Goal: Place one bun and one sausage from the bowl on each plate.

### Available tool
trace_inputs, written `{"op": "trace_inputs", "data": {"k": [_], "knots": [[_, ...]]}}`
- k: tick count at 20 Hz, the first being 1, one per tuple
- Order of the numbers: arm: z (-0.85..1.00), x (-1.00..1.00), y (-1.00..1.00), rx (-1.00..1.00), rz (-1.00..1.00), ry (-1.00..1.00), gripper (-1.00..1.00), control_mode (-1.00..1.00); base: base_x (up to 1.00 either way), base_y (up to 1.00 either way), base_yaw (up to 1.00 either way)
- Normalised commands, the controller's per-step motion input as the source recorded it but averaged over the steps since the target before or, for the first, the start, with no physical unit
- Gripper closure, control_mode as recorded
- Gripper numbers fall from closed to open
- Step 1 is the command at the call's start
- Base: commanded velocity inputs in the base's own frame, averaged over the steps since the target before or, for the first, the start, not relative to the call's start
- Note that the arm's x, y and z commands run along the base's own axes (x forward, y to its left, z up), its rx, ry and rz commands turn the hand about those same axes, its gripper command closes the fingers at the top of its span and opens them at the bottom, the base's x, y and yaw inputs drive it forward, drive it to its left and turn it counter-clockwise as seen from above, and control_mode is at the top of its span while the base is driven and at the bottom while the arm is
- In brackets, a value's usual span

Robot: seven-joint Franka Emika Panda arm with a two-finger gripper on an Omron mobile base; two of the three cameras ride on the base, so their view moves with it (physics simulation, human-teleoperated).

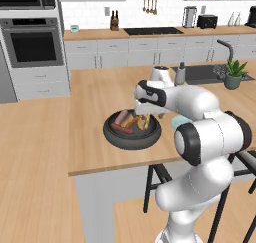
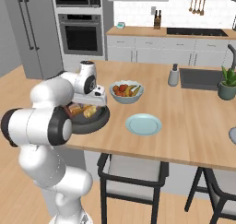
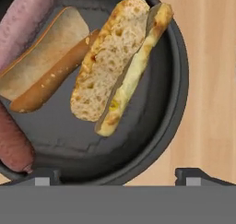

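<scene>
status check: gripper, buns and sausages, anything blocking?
Gripper open, low over the bowl. Buns and sausages all in the bowl; plate bare. Nothing in the way.

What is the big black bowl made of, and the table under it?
The bowl looks like dark matte metal or stoneware, since it has a thick, dull rim with no shine; which one is hard to tell. The counter looks like light wood, with pale plank lines and a smooth finish.
</scene>
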Motion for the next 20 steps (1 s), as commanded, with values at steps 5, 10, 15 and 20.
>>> {"op": "trace_inputs", "data": {"k": [5,10,15,20], "knots": [[-0.29,0.31,0.03,0.00,0.00,0.00,-1.00,-1.00,0.00,0.00,0.00],[-0.12,0.26,0.02,0.00,-0.01,0.00,-1.00,-1.00,0.00,0.00,0.00],[-0.24,0.06,0.09,0.04,0.00,-0.12,-1.00,-1.00,0.00,0.00,0.00],[-0.33,0.07,0.00,0.00,0.00,-0.03,-1.00,-1.00,0.00,0.00,0.00]]}}
